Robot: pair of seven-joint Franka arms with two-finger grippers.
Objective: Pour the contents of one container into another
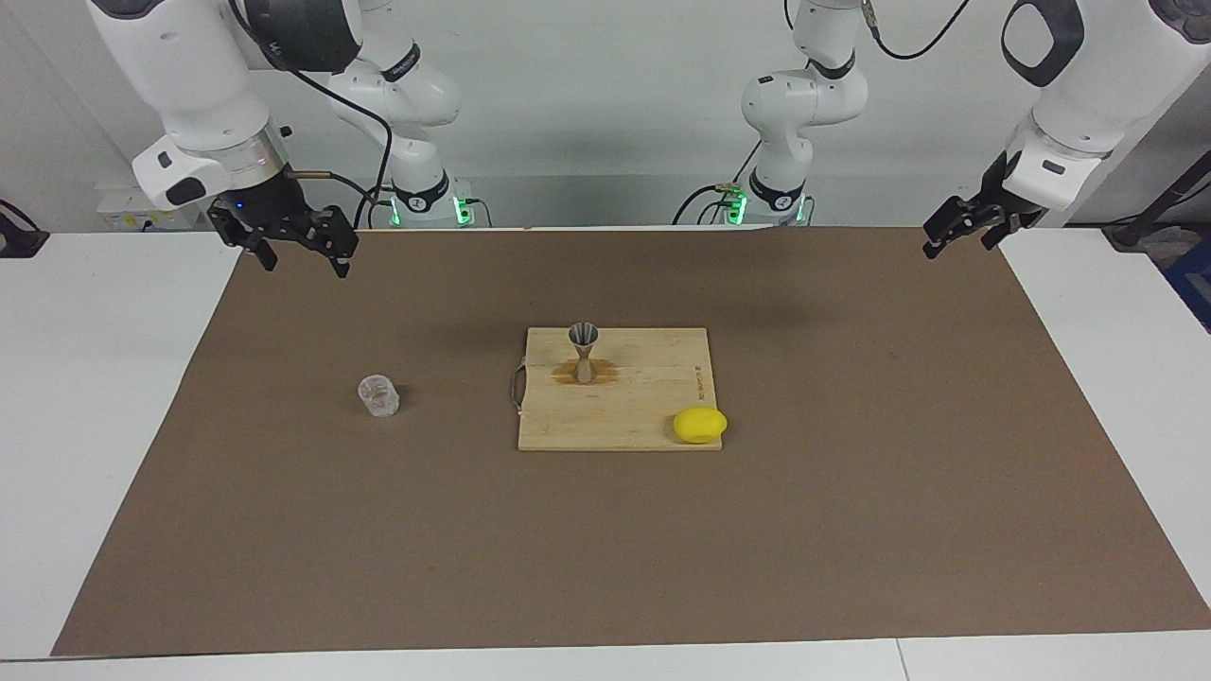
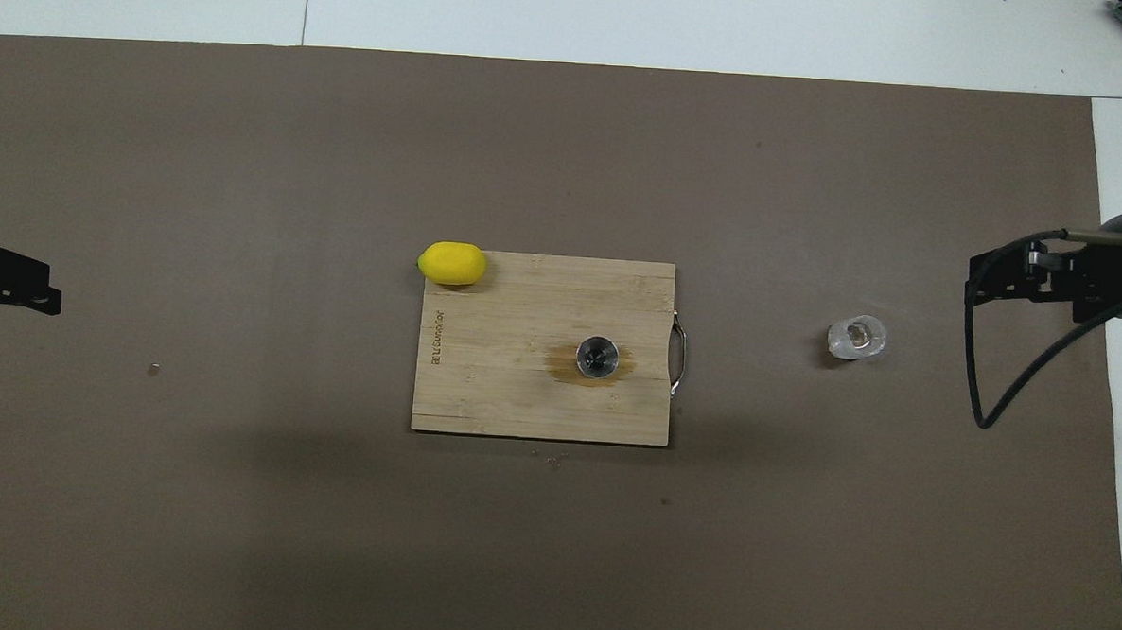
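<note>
The small clear glass tumbler point(image 1: 378, 395) point(image 2: 856, 336) stands upright on the brown mat, toward the right arm's end of the table. The grey metal jigger point(image 1: 584, 352) point(image 2: 597, 356) stands upright on the wooden cutting board point(image 1: 643, 407) point(image 2: 519, 398), in a brownish wet patch. My right gripper point(image 1: 305, 263) point(image 2: 979, 281) hangs open and empty over the mat's edge at its own end, well apart from the tumbler. My left gripper point(image 1: 957, 244) point(image 2: 46, 297) waits, open and empty, over the mat's edge at its own end.
A yellow lemon point(image 1: 699, 424) point(image 2: 451, 263) rests at the board's corner farthest from the robots, toward the left arm's end. The board has a metal handle point(image 2: 679, 358) on the side facing the tumbler. White tabletop point(image 1: 95, 378) borders the mat.
</note>
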